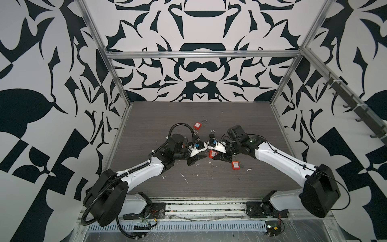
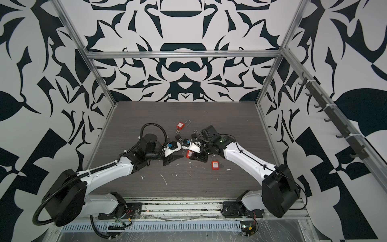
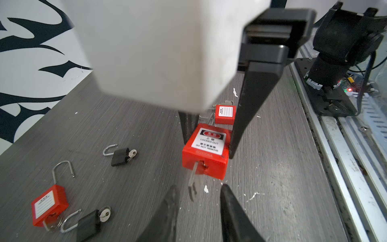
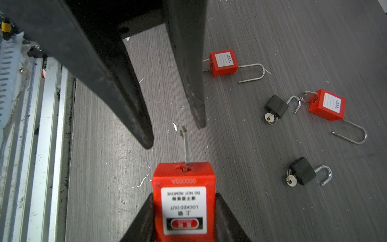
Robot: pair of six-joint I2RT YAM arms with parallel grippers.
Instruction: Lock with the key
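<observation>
Between tips of left gripper (image 3: 199, 188): key (image 3: 195, 176) in red padlock (image 3: 206, 153).

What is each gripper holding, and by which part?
The right gripper clamps the red padlock by its body's sides. The left gripper holds nothing; its fingers flank the key, not touching.

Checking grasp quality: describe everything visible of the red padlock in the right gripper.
The red padlock is a red plastic-looking block with a white LOCKED OUT, DO NOT REMOVE label. The right gripper clamps its sides. A flat metal key juts from its keyhole end, between the open left gripper tips, apparently untouched. Shackle hidden.
</observation>
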